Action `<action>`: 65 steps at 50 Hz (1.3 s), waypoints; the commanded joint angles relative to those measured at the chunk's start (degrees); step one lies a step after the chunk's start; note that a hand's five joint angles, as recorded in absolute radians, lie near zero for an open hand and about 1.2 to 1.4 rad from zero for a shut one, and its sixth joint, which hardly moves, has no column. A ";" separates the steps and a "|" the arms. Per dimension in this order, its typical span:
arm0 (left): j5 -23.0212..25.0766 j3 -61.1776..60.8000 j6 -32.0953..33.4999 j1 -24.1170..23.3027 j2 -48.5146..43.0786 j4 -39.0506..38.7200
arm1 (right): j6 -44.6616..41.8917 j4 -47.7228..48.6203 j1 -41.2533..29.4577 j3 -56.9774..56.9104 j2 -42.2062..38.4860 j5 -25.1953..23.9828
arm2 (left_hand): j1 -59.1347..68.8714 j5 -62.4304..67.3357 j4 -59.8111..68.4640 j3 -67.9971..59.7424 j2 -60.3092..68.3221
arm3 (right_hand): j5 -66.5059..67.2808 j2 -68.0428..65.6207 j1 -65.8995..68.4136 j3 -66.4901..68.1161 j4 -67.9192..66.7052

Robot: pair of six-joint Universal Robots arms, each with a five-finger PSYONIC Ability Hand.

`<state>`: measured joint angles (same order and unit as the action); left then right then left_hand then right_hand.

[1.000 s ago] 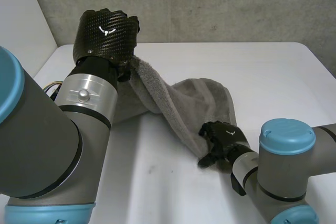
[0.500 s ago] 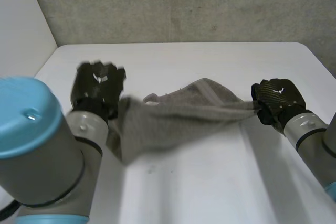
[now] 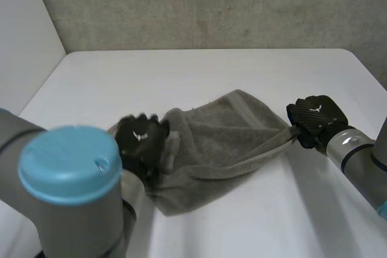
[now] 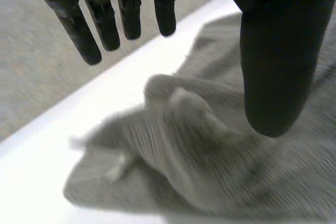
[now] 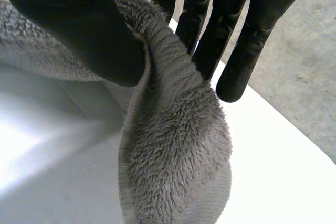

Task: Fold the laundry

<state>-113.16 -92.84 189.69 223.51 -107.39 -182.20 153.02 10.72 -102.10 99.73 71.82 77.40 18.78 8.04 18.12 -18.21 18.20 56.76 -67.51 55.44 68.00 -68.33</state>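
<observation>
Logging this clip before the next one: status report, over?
Left hand open, fingers straight, over the towel's bunched end. Right hand pinches the opposite end. Towel rumpled on the table, not yet folded.

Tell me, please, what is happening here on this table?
The robot's right hand pinches one end of a grey towel between thumb and fingers. Its left hand is over the other end with straight fingers, gripping nothing. The towel lies rumpled on the white table, not yet folded.
</observation>
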 commanded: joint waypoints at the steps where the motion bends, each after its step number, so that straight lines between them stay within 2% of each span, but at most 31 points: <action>1: 4.16 2.05 1.20 8.76 0.69 0.44 | -1.76 0.27 2.78 0.21 0.16 -0.23 | -2.85 -2.11 -2.19 2.28 -2.27 | 13.24 -12.49 24.56 12.00 -11.67; 3: 6.11 1.52 2.44 10.01 0.96 0.80 | -1.76 0.27 2.87 0.29 -0.02 -0.23 | -2.68 -1.94 -2.02 2.11 -2.10 | 13.24 -12.49 24.56 12.00 -11.67; 5: 11.53 0.30 5.93 11.06 1.39 1.76 | -1.76 0.36 2.87 0.29 -0.45 -0.23 | -2.85 -2.10 -2.19 2.28 -2.27 | 13.24 -12.49 24.56 12.00 -11.67; 6: 11.56 0.29 5.95 11.07 1.40 1.76 | -1.76 0.36 2.87 0.29 -0.46 -0.23 | -2.85 -2.10 -2.19 2.28 -2.27 | 13.24 -12.49 24.56 12.00 -11.67; 7: 14.69 -0.75 7.78 11.33 1.74 2.28 | -1.76 0.36 2.87 0.29 -0.98 -0.23 | -2.68 -1.94 -2.02 2.11 -2.10 | 13.24 -12.49 24.56 12.00 -11.67; 8: 14.72 -0.76 7.80 11.33 1.75 2.29 | -1.76 0.36 2.79 0.21 -1.42 -0.23 | -2.68 -1.94 -2.02 2.11 -2.10 | 13.24 -12.49 24.56 12.00 -11.67; 10: 20.15 -2.95 11.91 12.99 2.97 2.46 | -1.76 0.36 2.61 0.12 -1.77 -0.23 | -2.68 -1.94 -2.02 2.11 -2.10 | 13.24 -12.49 24.56 12.00 -11.67; 11: 20.17 -2.96 11.93 13.00 2.98 2.46 | -1.76 0.36 2.61 0.12 -1.78 -0.23 | -2.68 -1.94 -2.02 2.11 -2.10 | 13.24 -12.49 24.56 12.00 -11.67; 13: 24.02 -4.62 15.52 16.67 3.68 2.46 | -1.76 0.36 2.44 0.03 -2.39 -0.23 | -2.68 -1.94 -2.02 2.11 -2.10 | 13.24 -12.49 24.56 12.00 -11.67; 16: 25.62 -5.42 17.03 18.54 3.77 2.55 | -1.76 0.44 2.44 0.12 -2.57 -0.32 | -2.68 -1.94 -2.02 2.11 -2.10 | 13.24 -12.49 24.56 12.00 -11.67; 18: 29.03 -6.30 19.04 21.34 3.77 2.73 | -1.76 0.53 2.44 0.12 -2.74 -0.32 | -2.68 -1.94 -2.02 2.11 -2.10 | 13.24 -12.49 24.56 12.00 -11.67; 23: 32.73 -7.09 19.49 24.42 3.59 3.87 | -1.76 0.53 2.44 0.12 -2.83 -0.32 | -2.34 -1.60 -1.68 1.78 -1.76 | 13.24 -12.49 24.56 12.00 -11.67; 28: 33.88 -7.44 19.22 27.14 2.55 3.96 | -1.76 0.53 2.35 0.12 -2.92 -0.32 | -2.34 -1.60 -1.68 1.78 -1.76 | 13.24 -12.49 24.56 12.00 -11.67; 47: 33.71 -6.56 18.96 27.85 -6.07 0.44 | -1.76 0.44 2.44 0.47 -2.22 -1.29 | 8.41 9.15 9.07 -8.97 8.99 | 13.24 -12.49 24.56 12.00 -11.67; 49: 33.80 -6.56 18.96 27.85 -6.34 0.44 | -1.76 0.36 2.44 0.38 -2.13 -1.29 | 13.47 14.21 14.13 -14.03 14.05 | 13.24 -12.49 24.56 12.00 -11.67; 50: 33.80 -6.48 18.87 27.85 -6.51 0.27 | -1.76 0.36 2.44 0.38 -2.04 -1.29 | 19.96 20.71 20.63 -20.53 20.54 | 13.24 -12.49 24.56 12.00 -11.67; 51: 33.80 -6.48 18.87 27.85 -6.51 0.27 | -1.76 0.36 2.35 0.38 -2.04 -1.29 | 20.03 20.77 20.69 -20.59 20.61 | 13.24 -12.49 24.56 12.00 -11.67; 53: 33.89 -6.39 18.61 27.77 -6.60 -0.43 | -1.76 0.36 2.35 0.38 -2.04 -1.29 | 32.75 33.50 33.42 -33.32 33.33 | 13.24 -12.49 24.56 12.00 -11.67; 54: 33.89 -6.39 18.61 27.76 -6.60 -0.44 | -1.76 0.36 2.35 0.38 -2.04 -1.29 | 32.81 33.56 33.48 -33.38 33.39 | 13.24 -12.49 24.56 12.00 -11.67; 56: 33.97 -6.56 17.12 27.76 -6.60 -1.22 | -1.76 0.27 2.26 0.38 -1.95 -1.29 | 45.69 46.44 46.36 -46.26 46.28 | 13.24 -12.49 24.56 12.00 -11.67; 57: 33.97 -6.56 17.11 27.76 -6.60 -1.23 | -1.76 0.27 2.26 0.38 -1.95 -1.29 | 45.76 46.51 46.43 -46.33 46.35 | 13.24 -12.49 24.56 12.00 -11.67; 58: 34.41 -6.65 15.81 27.76 -6.60 -1.57 | -1.76 0.18 2.26 0.38 -1.95 -1.29 | 53.76 54.50 54.42 -54.33 54.34 | 13.24 -12.49 24.56 12.00 -11.67; 59: 34.41 -6.65 15.80 27.76 -6.60 -1.58 | -1.76 0.01 2.26 0.29 -1.95 -1.20 | 53.84 54.58 54.50 -54.41 54.42 | 13.24 -12.49 24.56 12.00 -11.67; 60: 34.93 -6.65 14.49 27.76 -6.60 -1.84 | -1.76 0.00 2.26 0.29 -1.95 -1.20 | 61.14 61.89 61.81 -61.71 61.72 | 13.24 -12.49 24.56 12.00 -11.67; 65: 35.12 -6.48 11.05 27.76 -5.02 -3.25 | -2.11 -0.79 2.52 -0.23 -1.42 -1.11 | 61.22 61.96 61.88 -61.79 61.80 | 13.24 -12.49 24.56 12.00 -11.67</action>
<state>-78.39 -99.43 204.24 251.28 -113.77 -184.22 151.19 10.54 -99.76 99.90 69.97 76.20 65.16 55.38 65.60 -65.46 65.88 56.84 -67.51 55.44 68.01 -68.33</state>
